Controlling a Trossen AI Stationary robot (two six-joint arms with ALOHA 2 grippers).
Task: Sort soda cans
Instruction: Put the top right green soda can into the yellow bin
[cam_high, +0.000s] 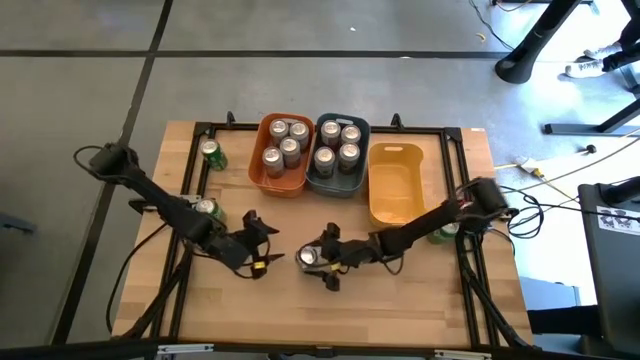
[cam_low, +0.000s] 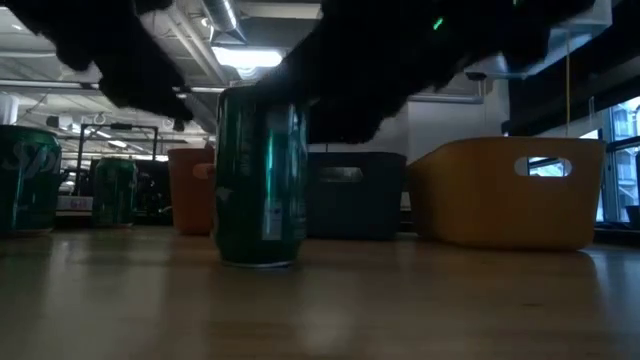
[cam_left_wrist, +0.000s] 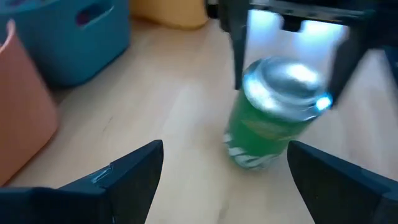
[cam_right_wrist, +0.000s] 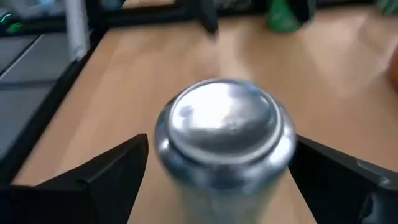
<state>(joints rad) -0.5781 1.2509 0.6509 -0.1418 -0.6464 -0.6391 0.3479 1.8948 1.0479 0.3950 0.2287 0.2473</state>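
Straddling an upright green can (cam_high: 309, 258) mid-table, right tool (cam_high: 318, 262) wide open, left tool (cam_high: 262, 250) open beside, bare wood around.

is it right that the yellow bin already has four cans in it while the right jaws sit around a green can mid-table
Not quite. The high view shows the yellow bin holding no cans; the four-can load is in the grey-blue bin. The right gripper does sit around a green can mid-table.
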